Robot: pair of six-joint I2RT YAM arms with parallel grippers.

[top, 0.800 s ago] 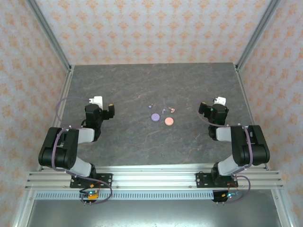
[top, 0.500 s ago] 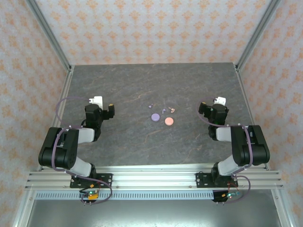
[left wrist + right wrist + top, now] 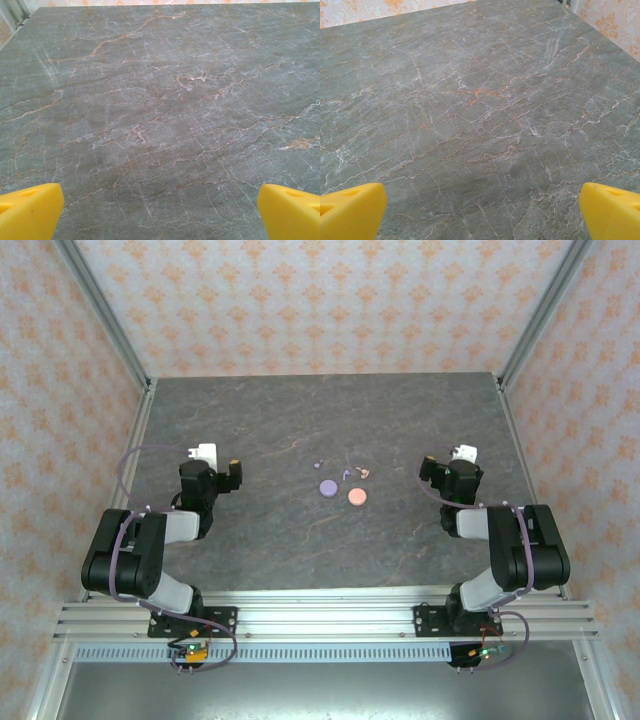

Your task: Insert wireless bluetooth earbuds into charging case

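Top external view: a round pale purple coin-like disc (image 3: 327,487) lies mid-desk on the grey veined stone desk (image 3: 300,410). A round peach disc (image 3: 357,497) sits just beside it, on its right and slightly nearer the arms. These two are probably the charging cases.

The earbuds lie just beyond the purple disc. They are tiny loose pieces: one pale purple piece (image 3: 319,462) behind it to the left, another (image 3: 346,475) behind it to the right, and a pinkish-peach bit (image 3: 363,472) further right. That makes three specks as far as I can tell, and they are too small to count surely.

The left hand (image 3: 160,210) and the right hand (image 3: 480,212) are well apart from the purple disc on either side. Both have their yellow fingers spread wide, holding nothing.

No earbud is picked yet, so this looks like the start. Next, one hand must reach in and pinch a single tiny piece precisely.
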